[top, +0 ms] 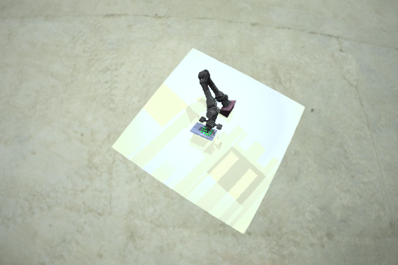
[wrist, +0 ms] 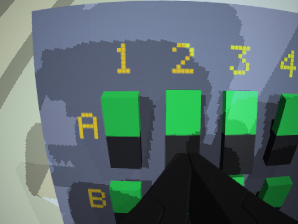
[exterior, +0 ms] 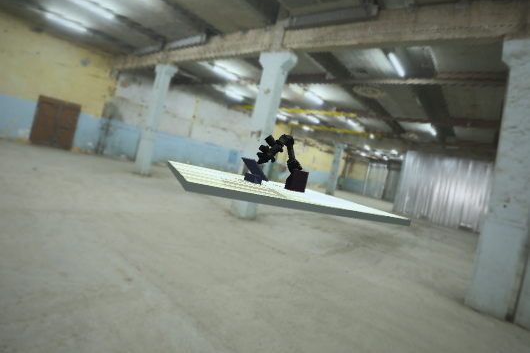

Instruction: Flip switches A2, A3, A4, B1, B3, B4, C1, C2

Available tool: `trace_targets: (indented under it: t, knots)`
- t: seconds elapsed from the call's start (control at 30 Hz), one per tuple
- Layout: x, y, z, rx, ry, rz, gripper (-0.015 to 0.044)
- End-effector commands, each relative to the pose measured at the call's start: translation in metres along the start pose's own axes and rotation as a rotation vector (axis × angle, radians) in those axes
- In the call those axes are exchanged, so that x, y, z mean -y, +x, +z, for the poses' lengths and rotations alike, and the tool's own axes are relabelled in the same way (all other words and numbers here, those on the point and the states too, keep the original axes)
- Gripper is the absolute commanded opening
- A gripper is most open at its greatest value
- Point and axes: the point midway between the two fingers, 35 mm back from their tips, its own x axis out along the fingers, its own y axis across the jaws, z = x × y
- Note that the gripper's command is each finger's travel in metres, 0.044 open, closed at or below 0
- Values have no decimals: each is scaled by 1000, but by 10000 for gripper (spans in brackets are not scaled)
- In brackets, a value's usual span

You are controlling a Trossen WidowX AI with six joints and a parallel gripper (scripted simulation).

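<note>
The blue-grey panel (top: 195,130) (exterior: 255,169) (wrist: 47,30) stands tilted, with yellow numbers and letters. In the wrist view switches A1 (wrist: 120,114), A2 (wrist: 183,112), A3 (wrist: 241,111) and A4 (wrist: 288,116) each show a green upper part and a black lower part. Below are the green parts of B1 (wrist: 125,192) and B4 (wrist: 276,192); a sliver of B3 shows. B2 and row C are hidden or out of that view. My gripper (wrist: 186,163) is shut and empty, its tips over the lower, black end of A2. Whether they touch it cannot be told.
The arm's dark maroon base block (top: 227,109) (exterior: 297,181) stands on the pale tabletop (top: 180,75) (exterior: 345,203), behind the panel as seen from the top view. Neighbouring switches A1 and A3 flank the fingertips. The table's edges drop off on all sides.
</note>
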Motion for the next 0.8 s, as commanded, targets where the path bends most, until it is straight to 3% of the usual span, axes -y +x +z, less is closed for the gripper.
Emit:
trace_targets:
  t: [0.0,0.77]
  knots:
    - [-1,0,0,2,-3,6,0]
    - [-1,3,0,2,-3,5,0]
